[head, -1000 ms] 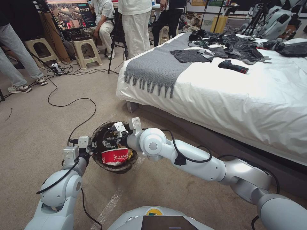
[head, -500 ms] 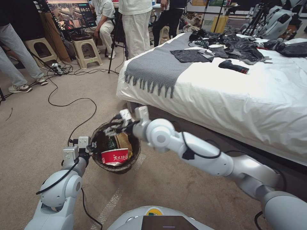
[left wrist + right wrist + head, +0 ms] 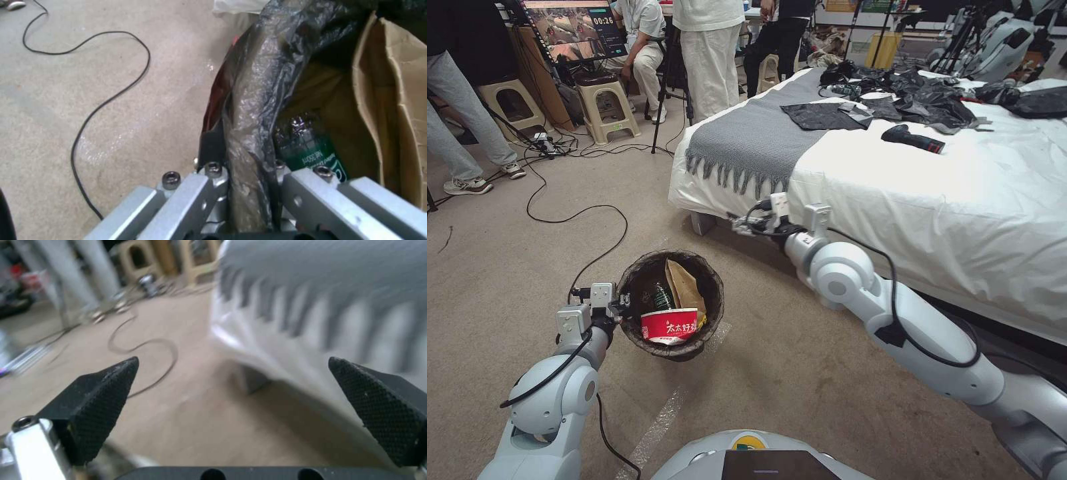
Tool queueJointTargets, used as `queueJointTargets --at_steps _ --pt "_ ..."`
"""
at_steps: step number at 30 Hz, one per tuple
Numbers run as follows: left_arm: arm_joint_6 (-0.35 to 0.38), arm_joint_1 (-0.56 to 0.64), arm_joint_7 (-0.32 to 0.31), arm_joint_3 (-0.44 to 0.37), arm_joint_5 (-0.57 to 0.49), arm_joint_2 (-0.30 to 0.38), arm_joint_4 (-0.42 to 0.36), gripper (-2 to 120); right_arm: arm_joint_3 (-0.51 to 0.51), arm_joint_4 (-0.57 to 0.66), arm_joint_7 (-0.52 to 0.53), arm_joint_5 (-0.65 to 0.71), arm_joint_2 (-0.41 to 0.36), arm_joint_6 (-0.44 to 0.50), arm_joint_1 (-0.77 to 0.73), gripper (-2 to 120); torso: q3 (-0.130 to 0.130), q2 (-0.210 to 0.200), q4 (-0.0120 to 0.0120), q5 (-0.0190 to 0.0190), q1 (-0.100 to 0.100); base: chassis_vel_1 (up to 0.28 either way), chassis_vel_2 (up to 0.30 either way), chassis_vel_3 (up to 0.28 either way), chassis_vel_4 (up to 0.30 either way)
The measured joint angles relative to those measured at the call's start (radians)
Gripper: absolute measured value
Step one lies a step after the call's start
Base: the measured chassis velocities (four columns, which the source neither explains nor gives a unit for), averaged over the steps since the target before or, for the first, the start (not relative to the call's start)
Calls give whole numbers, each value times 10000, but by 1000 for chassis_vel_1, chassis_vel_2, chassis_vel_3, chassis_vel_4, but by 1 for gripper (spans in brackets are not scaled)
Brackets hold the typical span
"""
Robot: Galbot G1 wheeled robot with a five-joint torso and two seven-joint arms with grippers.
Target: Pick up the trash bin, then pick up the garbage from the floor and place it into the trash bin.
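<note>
Both arms out, right gripper [image 3: 740, 223] risen from trash bin [image 3: 710, 293], jaws apart.

Even, soft indoor light fills the head view, bright enough to show detail on the floor [image 3: 507, 267], and the white bed [image 3: 934, 200] nearly bleaches out. Shadows are faint; a darker band lies under the bed's edge. Straight lines bow toward the frame's edges. In the left wrist view, glare glints off the trash bin [image 3: 253, 100] liner's plastic. The right wrist view is smeared, probably by motion; only the right pincer's [image 3: 231, 413] dark fingertips [image 3: 98, 396] stay crisp.
</note>
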Motion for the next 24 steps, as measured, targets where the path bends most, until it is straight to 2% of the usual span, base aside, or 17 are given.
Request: queueJointTargets --at_steps 3,4,7,8,12,13,14,16,17,18,20,21,24 --pt "0 81 -22 -35 -88 7 -87 0 1219 71 -190 -882 101 732 -1118 100 0 0 0 -2 0 0 0 0 0" --pt "0 81 -22 -35 -88 7 -87 0 1219 71 -190 -882 101 732 -1118 100 0 0 0 -2 0 0 0 0 0" --pt "0 133 -24 -44 -128 2 -193 0 2572 59 -881 -2603 416 1496 -2714 100 -1 0 2 -2 -1 0 0 0 0" --pt "0 133 -24 -44 -128 2 -193 0 2572 59 -881 -2603 416 1496 -2714 100 -1 0 2 -2 -1 0 0 0 0" --pt "0 198 23 -41 -130 32 -260 0 4333 -205 -2286 -5664 1085 2589 -4607 100 -1 0 0 -6 -1 0 0 0 0" --pt "0 198 23 -41 -130 32 -260 0 4333 -205 -2286 -5664 1085 2589 -4607 100 -1 0 0 -6 -1 0 0 0 0" --pt "0 213 30 -34 -117 34 -271 0 4783 -399 -2600 -6510 1393 2998 -5121 100 0 0 -2 -1 -1 0 0 0 0" --pt "0 216 29 -32 -114 32 -274 0 4877 -446 -2655 -6709 1470 3111 -5226 100 0 0 -2 0 -1 0 0 0 0" --pt "0 223 13 -8 -110 12 -287 0 5375 -643 -2817 -7653 1990 3665 -5707 100 -1 1 -3 0 -1 0 0 0 0" --pt "0 232 9 6 -89 -15 -291 0 5786 -751 -2902 -8298 2531 4045 -6156 100 0 0 7 -7 -1 0 0 0 0" --pt "0 243 7 8 -74 -27 -291 0 5972 -788 -2953 -8591 2838 4227 -6434 100 -1 1 -2 -2 -1 0 0 0 0" --pt "0 259 5 6 -59 -37 -289 0 6252 -831 -3025 -9017 3266 4500 -6814 100 0 0 2 0 0 0 0 0 0" --pt "0 265 5 4 -57 -57 -273 0 6528 -870 -3159 -9484 3673 4830 -7203 100 0 0 0 -5 -1 0 0 0 0"
